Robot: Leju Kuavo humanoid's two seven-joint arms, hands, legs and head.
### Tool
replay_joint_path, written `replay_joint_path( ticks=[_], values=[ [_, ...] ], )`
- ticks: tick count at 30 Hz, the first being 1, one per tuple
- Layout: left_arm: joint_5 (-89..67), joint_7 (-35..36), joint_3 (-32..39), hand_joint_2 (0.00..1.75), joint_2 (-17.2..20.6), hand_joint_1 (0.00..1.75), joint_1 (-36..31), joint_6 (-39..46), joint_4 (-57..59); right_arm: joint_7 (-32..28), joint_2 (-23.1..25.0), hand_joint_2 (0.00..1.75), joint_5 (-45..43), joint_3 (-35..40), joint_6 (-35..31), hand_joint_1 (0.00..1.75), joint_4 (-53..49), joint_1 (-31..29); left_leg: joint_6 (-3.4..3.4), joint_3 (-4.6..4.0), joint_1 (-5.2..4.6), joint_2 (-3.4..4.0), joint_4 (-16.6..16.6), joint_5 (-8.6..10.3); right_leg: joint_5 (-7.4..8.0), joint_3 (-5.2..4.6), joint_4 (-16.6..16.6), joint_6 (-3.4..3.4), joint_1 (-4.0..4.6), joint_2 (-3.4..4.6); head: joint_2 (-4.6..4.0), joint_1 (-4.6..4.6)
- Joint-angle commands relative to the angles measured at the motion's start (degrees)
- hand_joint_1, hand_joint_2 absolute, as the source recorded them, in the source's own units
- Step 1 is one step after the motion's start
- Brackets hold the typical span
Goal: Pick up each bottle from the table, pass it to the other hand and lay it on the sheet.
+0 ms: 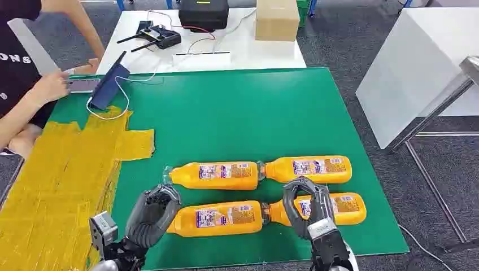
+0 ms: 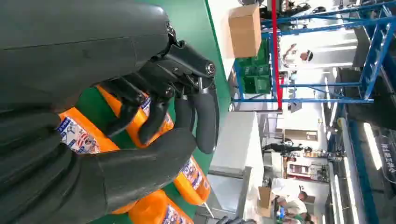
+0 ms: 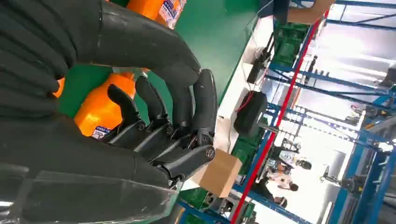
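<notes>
Four orange bottles lie on the green table point(image 1: 237, 113) in two rows: far left point(image 1: 217, 175), far right point(image 1: 310, 168), near left point(image 1: 220, 218) and near right point(image 1: 345, 208). My right hand point(image 1: 308, 208) arches over the near right bottle point(image 3: 95, 114) close to its neck, fingers bent in the air well above it. The bottle still lies on the table, and the fingers do not touch it. My left hand point(image 1: 151, 215) hovers at the left end of the near left bottle point(image 2: 77, 135), its fingers point(image 2: 205, 116) half bent with nothing in them. The yellow sheet point(image 1: 62, 180) covers the table's left part.
A person sits at the far left, a hand point(image 1: 48, 84) on a phone next to a blue tablet point(image 1: 110, 79) with a white cable. Behind stands a white table with a cardboard box point(image 1: 277, 20), a black case point(image 1: 203, 14) and a remote. A white cabinet point(image 1: 418, 68) stands at the right.
</notes>
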Motion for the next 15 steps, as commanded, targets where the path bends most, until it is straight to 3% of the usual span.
replay_joint_path(
  ticks=[1, 3, 4, 7, 8, 9, 10, 11, 15],
  values=[
    [-11.59, -9.28, 0.1, 1.75, -3.86, 1.75, -4.94, 20.37, -10.66, -5.21, 3.29, 1.75, 3.91, 3.55, -8.46, 1.54, -2.44, -9.03, -0.13, 0.45, 0.09, 0.04, -0.08, -0.16, -0.13, 0.46, -0.11, -0.05, 0.1, -0.04, 0.0, 0.0],
    [-11.59, -9.28, 0.1, 1.75, -3.86, 1.75, -4.94, 20.37, -10.66, -5.21, 3.29, 1.75, 3.91, 3.55, -8.46, 1.54, -2.44, -9.03, -0.05, 0.14, 0.02, 0.02, -0.05, -0.03, -0.03, 0.14, -0.06, -0.02, 0.02, -0.01, 0.0, 0.0],
    [-11.59, -9.28, 0.1, 1.75, -3.86, 1.75, -4.94, 20.37, -10.66, -5.21, 3.29, 1.75, 3.91, 3.55, -8.46, 1.75, -2.44, -9.03, -0.07, 0.22, 0.04, 0.03, -0.07, -0.06, -0.05, 0.22, -0.08, -0.03, 0.04, -0.02, 0.0, 0.0],
    [-11.5, -9.06, 0.2, 1.75, -3.88, 1.75, -4.78, 20.41, -10.76, -4.83, 3.04, 1.75, 4.26, 3.61, -8.72, 1.75, -2.32, -9.13, -0.09, 0.32, 0.06, 0.03, -0.07, -0.1, -0.09, 0.33, -0.09, -0.04, 0.06, -0.03, 0.0, 0.0],
    [-11.5, -9.06, 0.2, 1.75, -3.88, 1.75, -4.78, 20.41, -10.76, -4.83, 3.04, 1.75, 4.26, 3.61, -8.72, 1.59, -2.32, -9.13, -0.07, -0.13, 0.06, 0.08, 0.19, -0.07, -0.02, -0.12, 0.14, -0.03, 0.06, 0.03, 0.0, 0.0],
    [-11.5, -9.06, 0.2, 1.75, -3.88, 1.45, -4.78, 20.41, -10.76, -4.83, 3.04, 1.75, 4.26, 3.61, -8.72, 1.43, -2.32, -9.13, -0.09, -0.11, 0.08, 0.11, 0.28, -0.12, -0.06, -0.11, 0.22, -0.05, 0.08, 0.05, 0.0, 0.02],
    [-11.21, -8.76, 0.55, 1.75, -3.89, 0.0, -4.23, 20.65, -10.59, -3.95, 2.3, 1.75, 5.31, 3.72, -9.49, 0.63, -2.05, -9.18, -0.12, -0.12, 0.11, 0.14, 0.38, -0.18, -0.1, -0.1, 0.31, -0.05, 0.11, 0.07, 0.02, 0.02],
    [-10.33, -8.79, 1.07, 1.75, -4.0, 0.0, -3.57, 20.82, -10.18, -3.65, 1.68, 1.75, 6.67, 3.61, -10.03, 0.0, -1.76, -8.94, -0.07, -0.12, 0.06, 0.16, 0.14, -0.06, 0.02, -0.13, 0.1, -0.02, 0.06, 0.11, 0.0, -0.02],
    [-8.03, -10.02, 2.58, 1.75, -3.74, 0.0, -2.39, 20.6, -8.05, -3.82, -0.22, 1.75, 9.93, 3.44, -10.96, 0.0, -1.74, -8.51, -0.1, 0.58, 0.07, -0.02, -0.06, -0.08, -0.07, 0.59, -0.09, -0.04, 0.07, -0.09, 0.0, 0.0]
  ],
)
